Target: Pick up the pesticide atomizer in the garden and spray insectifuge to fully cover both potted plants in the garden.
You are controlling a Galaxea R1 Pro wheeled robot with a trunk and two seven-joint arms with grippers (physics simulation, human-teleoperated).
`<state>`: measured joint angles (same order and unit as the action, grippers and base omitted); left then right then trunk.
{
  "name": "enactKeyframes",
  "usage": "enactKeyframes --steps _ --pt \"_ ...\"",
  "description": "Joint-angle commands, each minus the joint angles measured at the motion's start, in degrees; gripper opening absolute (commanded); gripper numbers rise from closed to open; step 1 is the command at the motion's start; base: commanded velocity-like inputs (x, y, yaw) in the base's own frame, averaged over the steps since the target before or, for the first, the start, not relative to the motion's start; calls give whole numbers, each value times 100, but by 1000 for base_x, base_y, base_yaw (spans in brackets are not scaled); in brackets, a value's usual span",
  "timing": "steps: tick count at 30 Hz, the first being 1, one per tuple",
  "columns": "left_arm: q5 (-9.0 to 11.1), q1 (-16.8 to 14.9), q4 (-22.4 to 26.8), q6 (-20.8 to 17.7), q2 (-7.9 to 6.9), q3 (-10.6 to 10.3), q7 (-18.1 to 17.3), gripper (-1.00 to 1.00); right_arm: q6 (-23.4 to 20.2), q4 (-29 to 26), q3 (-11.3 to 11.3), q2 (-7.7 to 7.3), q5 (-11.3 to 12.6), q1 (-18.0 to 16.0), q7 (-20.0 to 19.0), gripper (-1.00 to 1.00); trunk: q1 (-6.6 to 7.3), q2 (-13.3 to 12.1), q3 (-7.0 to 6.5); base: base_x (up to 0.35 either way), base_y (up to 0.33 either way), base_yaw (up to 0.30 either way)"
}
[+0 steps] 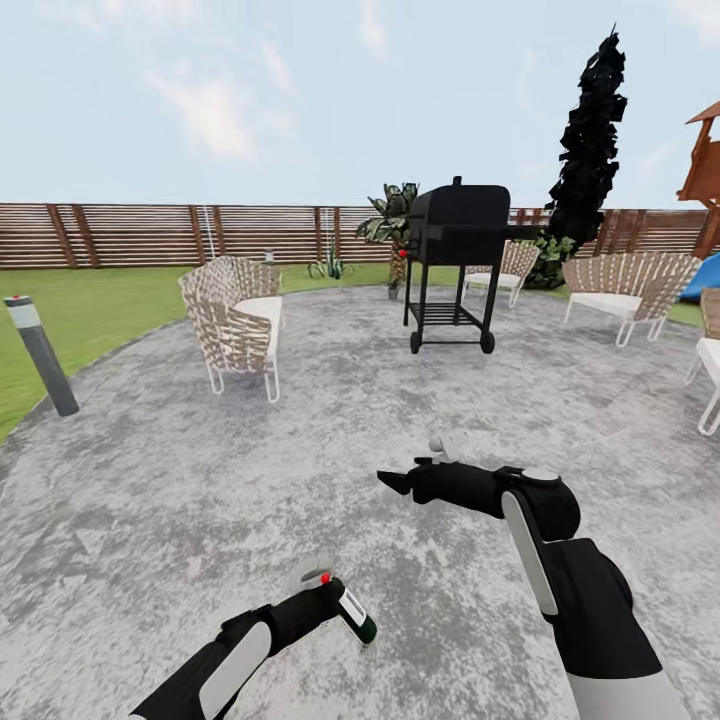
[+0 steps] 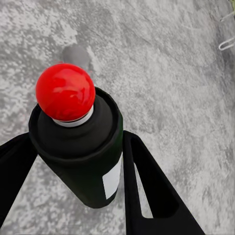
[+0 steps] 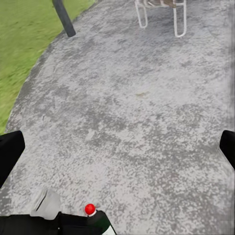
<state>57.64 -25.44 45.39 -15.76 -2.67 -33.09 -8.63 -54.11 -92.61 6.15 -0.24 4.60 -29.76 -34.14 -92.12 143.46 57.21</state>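
The pesticide atomizer (image 1: 352,612) is a dark green bottle with a white label and a red ball on its top. My left gripper (image 1: 328,600) is shut on it, low over the grey stone paving (image 1: 300,450). In the left wrist view the atomizer (image 2: 81,147) sits between the two black fingers (image 2: 147,191). My right gripper (image 1: 400,483) hangs open to the right and further ahead, with nothing in it. From the right wrist the atomizer (image 3: 98,221) lies below the spread fingertips (image 3: 10,152). Broad green leaves (image 1: 552,250) show at the dark tree's foot; whether they stand in a pot I cannot tell.
A black wheeled grill (image 1: 455,260) stands ahead in the middle. A wicker chair (image 1: 235,315) is ahead on the left, and more chairs (image 1: 625,280) are on the right. A grey bollard light (image 1: 40,355) marks the lawn's edge. A palm (image 1: 392,218) and a brown slat fence (image 1: 150,235) stand behind.
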Motion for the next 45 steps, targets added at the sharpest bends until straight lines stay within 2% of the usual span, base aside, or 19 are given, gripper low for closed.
enactKeyframes --steps 1,14,27,45 --pt "45 -4 5 -15 -5 -14 1 -100 -38 -3 1 -3 48 -4 22 100 -2 2 6 332 -136 0" --pt "45 -4 5 -14 -1 -14 1 -100 -19 -3 69 -9 49 -4 19 100 -2 2 6 329 -158 9" --pt "40 -4 5 -14 1 -14 1 -100 -3 -3 76 -11 50 -2 18 100 -2 2 6 324 -168 215" --pt "41 -4 5 -14 -5 -14 1 -100 2 -3 78 -11 47 3 17 100 -2 2 6 324 -168 9"
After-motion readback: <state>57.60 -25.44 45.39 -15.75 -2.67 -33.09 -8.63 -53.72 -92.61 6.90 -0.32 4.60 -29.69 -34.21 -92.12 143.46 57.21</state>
